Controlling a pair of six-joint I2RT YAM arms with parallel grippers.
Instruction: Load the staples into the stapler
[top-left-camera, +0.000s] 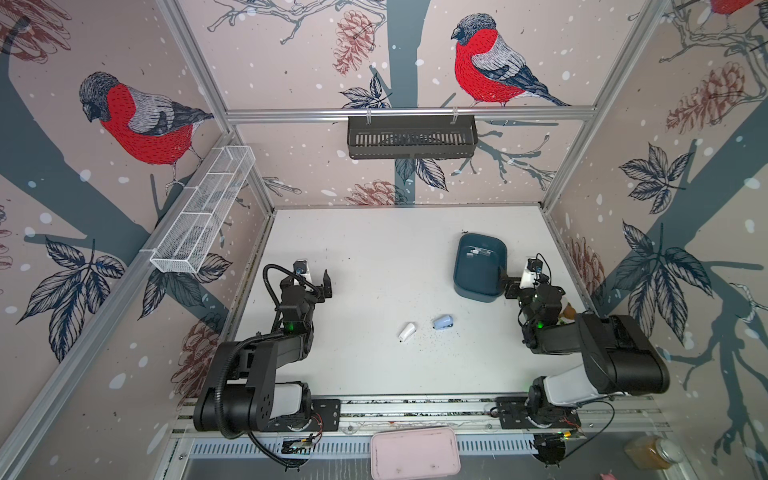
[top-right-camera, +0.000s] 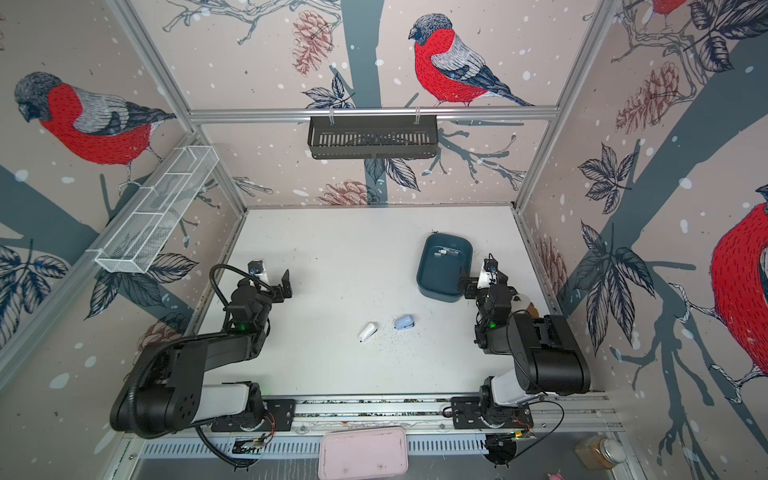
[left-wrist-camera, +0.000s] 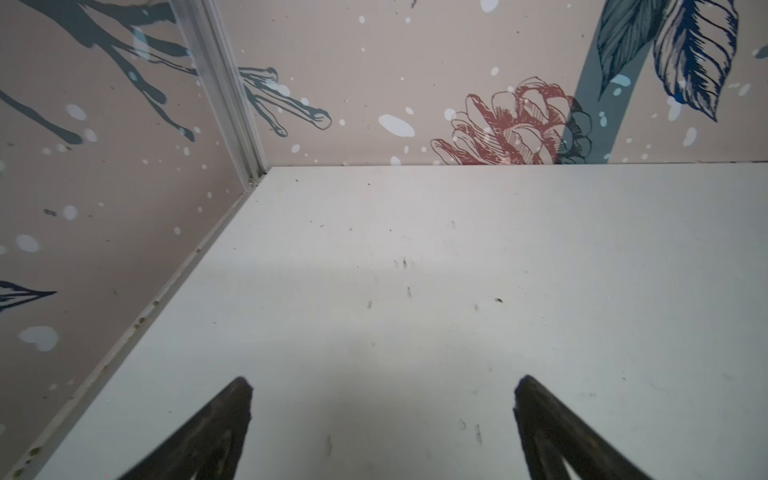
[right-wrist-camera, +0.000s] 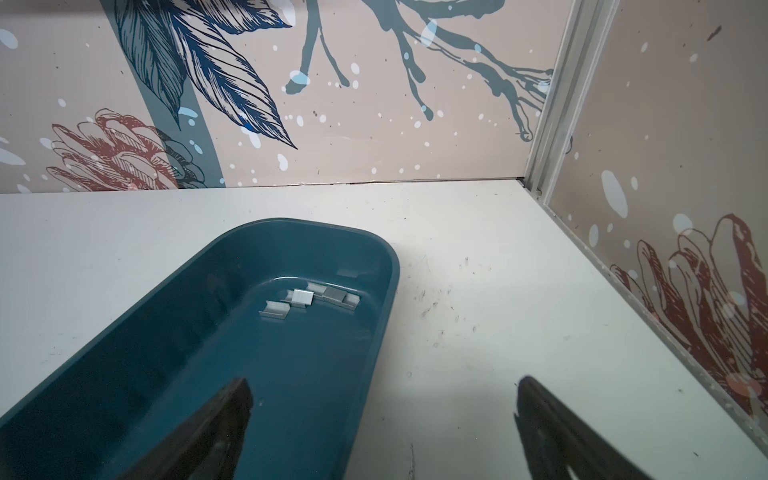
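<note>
While the left tool (left-wrist-camera: 382, 384) hangs spread wide and empty over bare counter (left-wrist-camera: 415, 249), a white stapler (top-left-camera: 407, 331) and a blue stapler (top-left-camera: 442, 322) lie close together between the two tools, back toward the arm bases. Staples (right-wrist-camera: 309, 299) lie clustered at the far end of the teal bin (right-wrist-camera: 390, 266), ahead of the right tool (right-wrist-camera: 384, 384), which is also spread wide and empty, one finger over the bin, one over counter. Only the top views show the staplers; only the right wrist view shows the staples as separate strips.
</note>
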